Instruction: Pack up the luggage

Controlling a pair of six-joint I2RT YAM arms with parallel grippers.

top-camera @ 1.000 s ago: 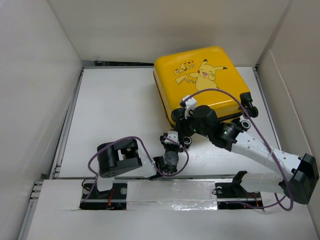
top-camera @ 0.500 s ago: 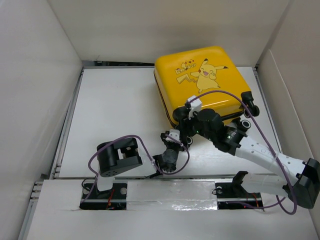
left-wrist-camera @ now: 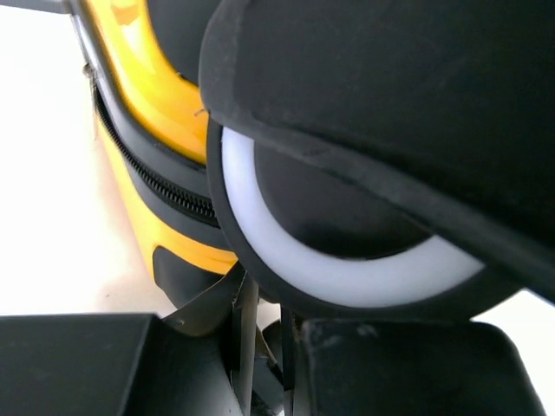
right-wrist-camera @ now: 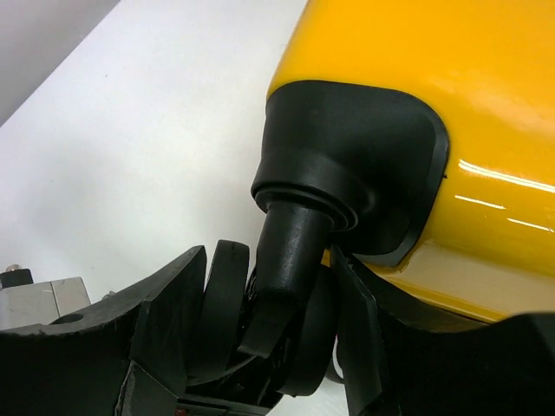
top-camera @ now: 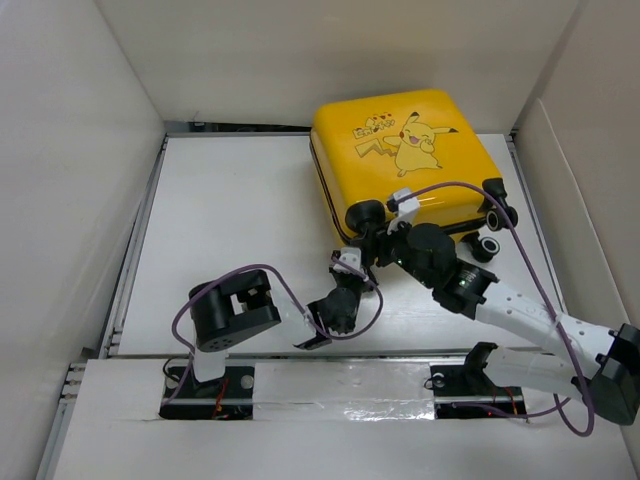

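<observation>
Luggage nudged back and turned, Pikachu face up.
Right gripper clamps a black wheel; left gripper pinched nearly closed, hold unclear; lettering beside Pikachu unreadable.

The left arm is built from matte black housings: a blocky, open-sided base joint and a rounded wrist section. The right arm has smooth white link covers between black cylindrical joints. A purple cable loops along each arm to a small white connector block at the wrist. The left gripper and right gripper carry matte black fingers with flat, angular faces. A pale grey bracket with a bored hole and a small screw head adjoins the right fingers.
</observation>
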